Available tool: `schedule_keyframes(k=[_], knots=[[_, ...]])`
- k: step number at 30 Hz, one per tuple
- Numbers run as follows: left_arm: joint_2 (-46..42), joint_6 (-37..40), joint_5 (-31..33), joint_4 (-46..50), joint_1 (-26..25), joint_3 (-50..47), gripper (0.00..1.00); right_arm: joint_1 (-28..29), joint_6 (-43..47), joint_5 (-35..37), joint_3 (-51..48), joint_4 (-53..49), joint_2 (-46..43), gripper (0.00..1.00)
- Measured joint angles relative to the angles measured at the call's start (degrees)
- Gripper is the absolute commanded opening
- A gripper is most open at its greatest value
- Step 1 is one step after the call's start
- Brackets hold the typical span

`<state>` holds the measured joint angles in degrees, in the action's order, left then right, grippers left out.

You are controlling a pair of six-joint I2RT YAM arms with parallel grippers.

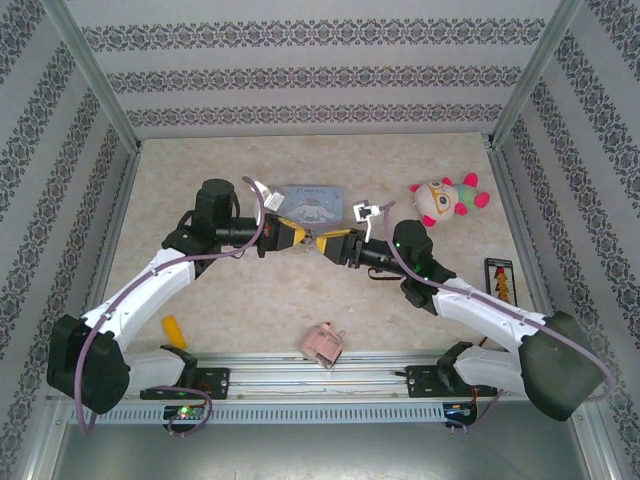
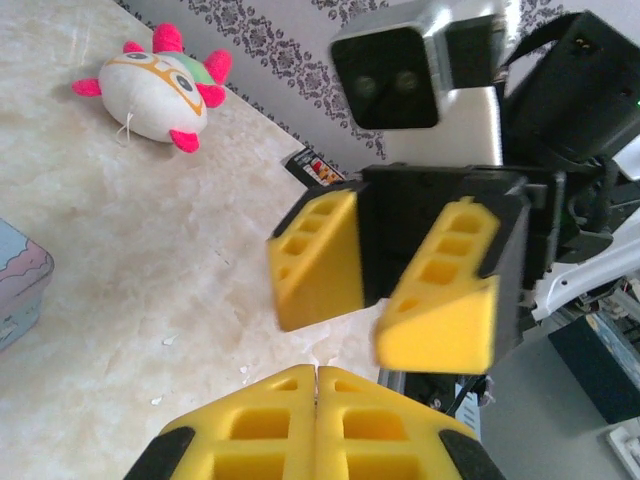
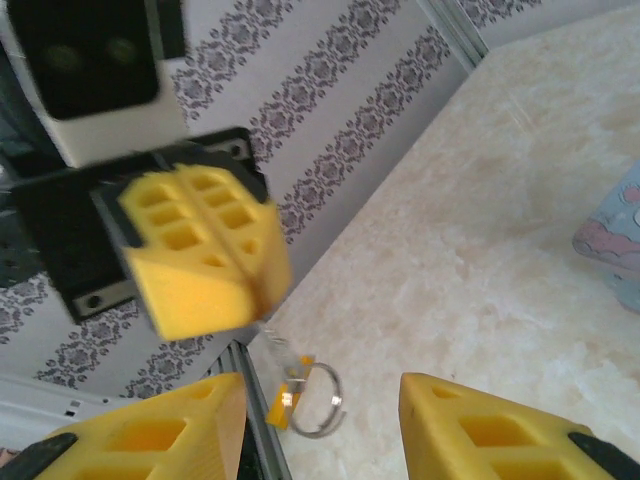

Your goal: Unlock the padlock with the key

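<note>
My left gripper (image 1: pixel 311 238) (image 2: pixel 318 372) is shut, and its yellow fingertips (image 3: pixel 235 290) pinch the key (image 3: pixel 283 355). The key is thin and silvery. It hangs down from the tips with a wire ring (image 3: pixel 333 398) on its lower end. My right gripper (image 1: pixel 327 244) (image 3: pixel 322 388) faces it tip to tip above the middle of the table. It stands open with nothing between its fingers (image 2: pixel 440 320), and the key and ring dangle in the gap ahead of them. The padlock is out of view.
A light-blue tin (image 1: pixel 310 198) lies just behind the two grippers. A plush toy (image 1: pixel 447 198) sits at the back right and a black card (image 1: pixel 498 278) by the right wall. A pink block (image 1: pixel 323 345) and a yellow piece (image 1: pixel 175 330) lie near the front rail.
</note>
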<state>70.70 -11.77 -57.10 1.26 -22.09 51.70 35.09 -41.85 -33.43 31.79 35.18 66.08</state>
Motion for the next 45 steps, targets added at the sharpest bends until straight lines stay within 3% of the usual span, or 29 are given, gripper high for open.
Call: schedule_keyframes(k=[11, 24, 32, 45], knots=[[-0.02, -6.91, 0.31, -9.35, 0.00, -1.86, 0.00, 0.44, -1.46, -0.90, 0.33, 4.26, 1.66, 0.48], [-0.22, -8.26, 0.13, -10.91, 0.00, -2.32, 0.00, 1.07, -3.48, -3.06, 2.64, 8.74, 7.65, 0.46], [-0.28, -8.48, 0.15, -11.19, 0.00, -2.36, 0.00, 1.07, -4.50, -4.00, 3.23, 10.58, 9.09, 0.40], [-0.33, -8.72, 0.37, -11.21, 0.00, -2.36, 0.00, 0.94, -4.83, -4.59, 3.23, 10.97, 9.05, 0.18]])
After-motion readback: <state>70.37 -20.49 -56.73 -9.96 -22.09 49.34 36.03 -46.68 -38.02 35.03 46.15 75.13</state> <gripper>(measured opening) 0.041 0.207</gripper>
